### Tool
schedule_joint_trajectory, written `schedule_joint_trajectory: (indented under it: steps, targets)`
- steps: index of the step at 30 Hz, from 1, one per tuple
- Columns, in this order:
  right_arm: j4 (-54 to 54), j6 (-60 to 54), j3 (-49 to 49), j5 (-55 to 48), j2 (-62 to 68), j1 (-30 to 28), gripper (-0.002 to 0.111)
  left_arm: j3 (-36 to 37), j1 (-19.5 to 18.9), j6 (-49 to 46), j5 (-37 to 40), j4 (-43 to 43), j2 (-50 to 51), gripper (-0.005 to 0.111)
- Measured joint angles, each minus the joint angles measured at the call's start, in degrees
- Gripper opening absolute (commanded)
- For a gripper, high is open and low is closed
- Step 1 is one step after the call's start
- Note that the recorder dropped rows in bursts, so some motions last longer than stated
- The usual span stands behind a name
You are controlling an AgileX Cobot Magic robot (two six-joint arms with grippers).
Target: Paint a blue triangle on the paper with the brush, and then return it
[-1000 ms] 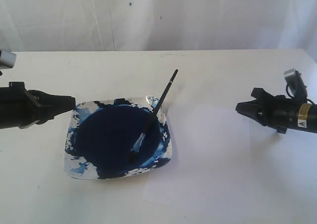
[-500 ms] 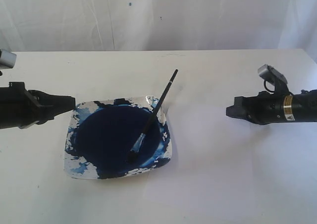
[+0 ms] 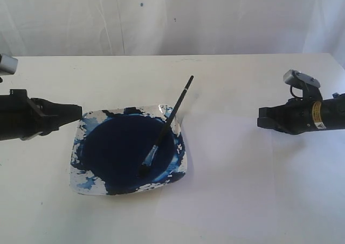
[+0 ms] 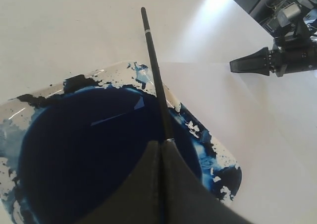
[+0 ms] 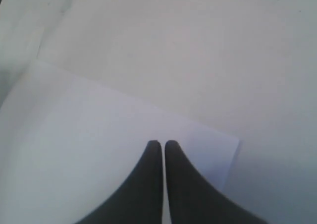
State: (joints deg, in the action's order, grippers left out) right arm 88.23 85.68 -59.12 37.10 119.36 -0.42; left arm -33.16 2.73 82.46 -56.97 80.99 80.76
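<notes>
The brush [image 3: 170, 118] lies slanted in a paint dish [image 3: 81, 182]. Its bristles sit in the dark blue pool and its black handle [image 4: 154, 70] sticks out over the far rim. My left gripper [image 3: 80, 112] is shut and empty, just off the dish's left corner, apart from the brush. My right gripper [image 3: 259, 120] hovers at the right, its jaws together with nothing between them [image 5: 163, 144], above the paper's far corner. The paper [image 5: 94, 135] lies right of the dish [image 3: 232, 163] and is plain white. No blue triangle is in view.
The dish's rim [image 4: 218, 164] is smeared with blue and silvery patches. The white tabletop [image 3: 108, 76] runs back to a white curtain [image 3: 161, 17]. In the left wrist view the right gripper [image 4: 233, 64] shows beyond the paper.
My right gripper rolled its wrist, pushed a little toward the dish, then drew back to about where it was. The left arm, brush and dish stayed still.
</notes>
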Motion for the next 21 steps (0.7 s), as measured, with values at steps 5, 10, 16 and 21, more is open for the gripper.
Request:
schedule_joint_trajectory:
  steps: [5,10,16,21]
  targets:
    - [0.2,0.0,-0.1,-1.6,0.0,0.0,0.003,0.0,0.0,-0.7,0.0,-0.2,0.0,0.000]
    - [0.2,0.0,-0.1,-2.6,0.0,0.0,0.003,0.0,0.0,-5.2,0.0,-1.8,0.0,0.000]
    - [0.3,0.0,-0.1,-2.7,0.0,0.0,0.003,0.0,0.0,-7.2,-0.1,-3.5,0.0,0.000]
    - [0.3,0.0,-0.2,-2.7,0.0,0.0,0.003,-0.3,2.1,-21.1,1.1,-19.4,0.2,0.000]
